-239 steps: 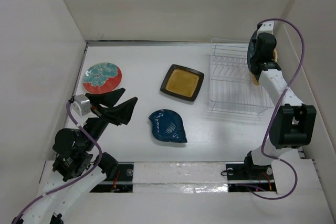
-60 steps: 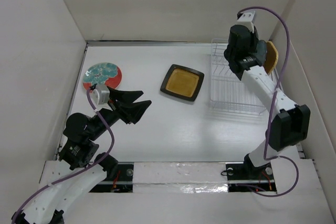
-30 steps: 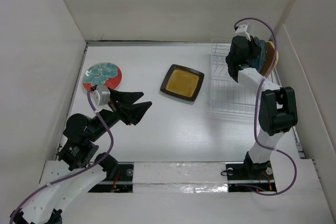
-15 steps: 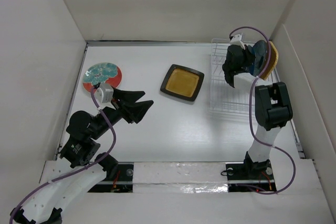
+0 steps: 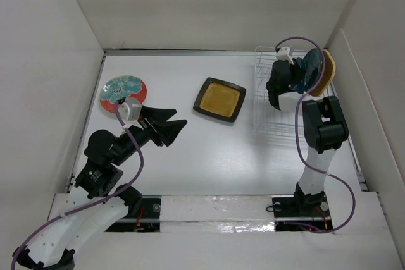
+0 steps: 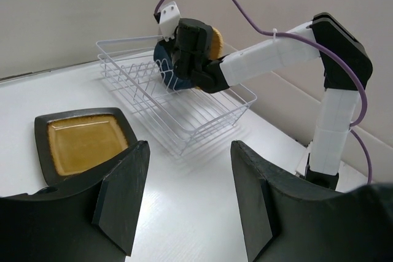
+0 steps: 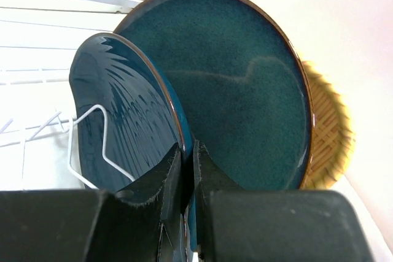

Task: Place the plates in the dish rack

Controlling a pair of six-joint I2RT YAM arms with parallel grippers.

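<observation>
My right gripper [image 7: 186, 151] is shut on the rim of the dark blue leaf-shaped plate [image 7: 123, 115] and holds it on edge over the back of the white wire dish rack [image 5: 273, 113]. The round grey-teal plate [image 7: 239, 90] stands just behind it, and the orange plate [image 7: 331, 133] stands behind that. A rack wire [image 7: 92, 127] crosses the leaf plate's face. The black-rimmed mustard square plate [image 5: 219, 99] and the red-rimmed teal floral plate [image 5: 120, 88] lie flat on the table. My left gripper [image 5: 171, 126] is open and empty, hovering left of centre.
White walls close the table in at the back and on both sides. The rack sits against the right wall. In the left wrist view the mustard plate [image 6: 80, 142] lies left of the rack [image 6: 196, 111], with the right arm [image 6: 276, 59] reaching over it.
The right gripper has carried the leaf plate from the table up into the rack's back end, beside the grey-teal plate. The left arm has edged slightly forward.
</observation>
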